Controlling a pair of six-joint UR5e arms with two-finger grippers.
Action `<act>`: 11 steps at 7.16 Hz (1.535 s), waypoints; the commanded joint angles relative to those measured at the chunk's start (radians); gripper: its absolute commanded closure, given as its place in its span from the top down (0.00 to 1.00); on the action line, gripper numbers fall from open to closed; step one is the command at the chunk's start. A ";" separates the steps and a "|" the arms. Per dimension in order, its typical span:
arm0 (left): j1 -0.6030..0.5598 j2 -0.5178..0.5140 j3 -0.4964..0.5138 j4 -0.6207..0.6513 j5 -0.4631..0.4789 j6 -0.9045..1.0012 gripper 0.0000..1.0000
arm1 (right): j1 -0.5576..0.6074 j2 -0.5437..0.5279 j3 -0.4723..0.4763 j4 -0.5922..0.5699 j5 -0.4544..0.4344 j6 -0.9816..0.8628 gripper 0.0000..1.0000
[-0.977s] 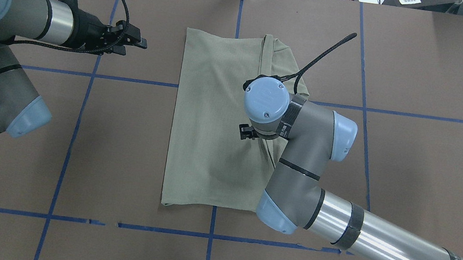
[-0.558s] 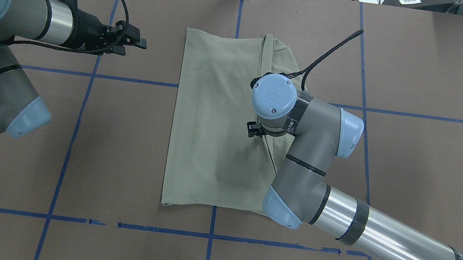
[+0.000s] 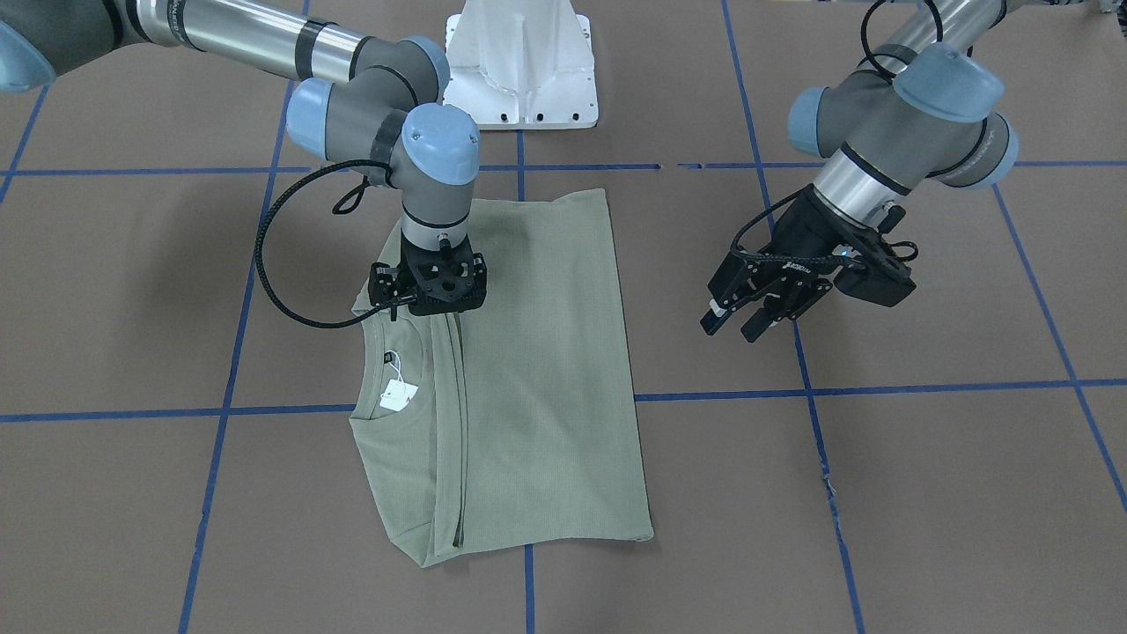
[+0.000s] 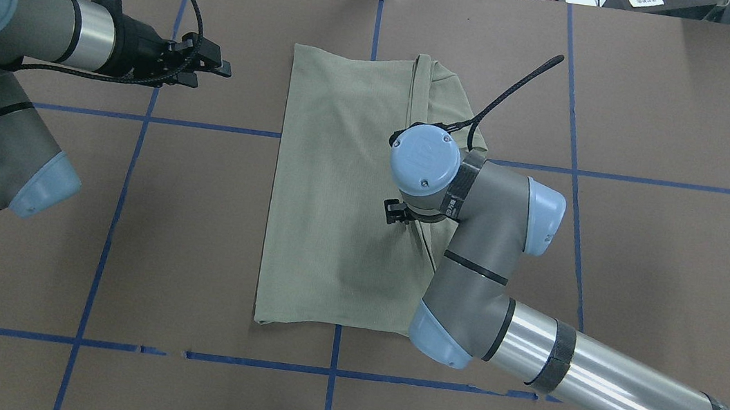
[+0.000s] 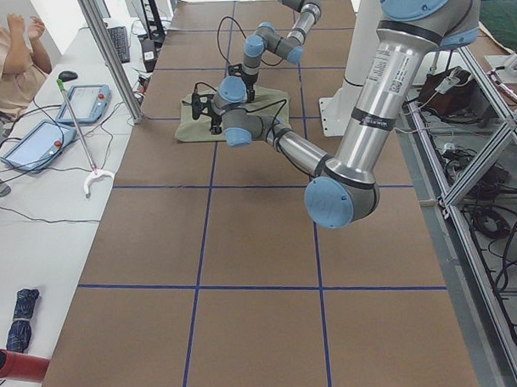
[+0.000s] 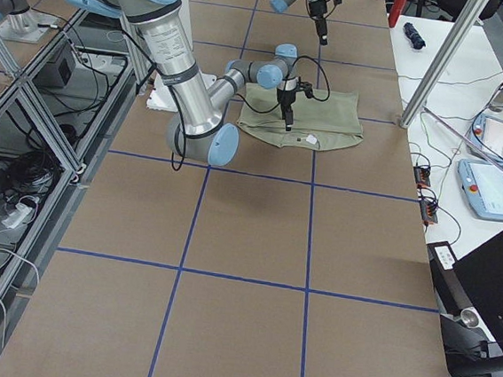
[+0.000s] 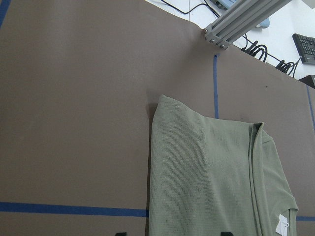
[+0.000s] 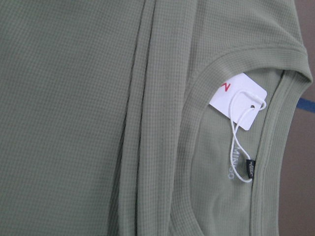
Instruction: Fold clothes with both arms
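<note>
— Shirt [image 4: 339, 188] position?
— Folded lengthwise, mid-table [image 4: 643, 267]. Right gripper [image 3: 429, 310] points down at the collar [image 8: 256, 56]; fingers open, holding nothing.
— Left gripper [image 3: 738, 324]?
— Toward left edge, fingers spread, holding nothing.

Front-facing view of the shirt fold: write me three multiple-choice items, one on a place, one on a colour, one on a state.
1. Where is the left claw?
A. Over bare table, beside the shirt
B. Resting on the collar
C. Under the shirt

2. What colour is the hang tag?
A. Yellow
B. White
C. Blue

3. How do the left claw's jaws stand?
A. Shut on a sleeve
B. Shut on the tag
C. Open

Key: 1 A, it hangs clear of the fabric, off to one side; 2 B, it shows white against the green knit; 3 C, a gap shows between them with nothing held.
</note>
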 commanded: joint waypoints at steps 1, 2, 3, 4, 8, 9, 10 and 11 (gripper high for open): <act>0.000 0.001 0.000 -0.001 0.000 0.000 0.70 | 0.006 -0.023 -0.006 -0.002 0.003 -0.017 1.00; 0.000 0.001 0.000 -0.001 0.000 0.000 0.70 | 0.048 -0.043 -0.001 0.000 0.052 -0.028 1.00; 0.000 0.001 -0.001 0.001 0.000 0.000 0.70 | 0.074 -0.103 0.023 0.007 0.074 -0.090 1.00; 0.000 0.001 -0.005 -0.001 -0.002 0.000 0.70 | 0.107 -0.194 0.113 0.006 0.083 -0.146 1.00; -0.005 0.001 -0.015 0.001 -0.026 0.000 0.70 | 0.118 -0.099 0.140 -0.062 0.077 -0.119 1.00; -0.005 0.003 -0.021 0.001 -0.028 -0.002 0.70 | 0.125 -0.035 0.091 -0.060 0.074 -0.085 1.00; -0.005 0.004 -0.026 0.001 -0.029 -0.002 0.70 | 0.127 0.033 0.021 -0.030 0.072 -0.032 1.00; -0.005 0.004 -0.026 0.001 -0.029 -0.002 0.70 | 0.127 0.041 -0.021 0.080 0.071 0.022 1.00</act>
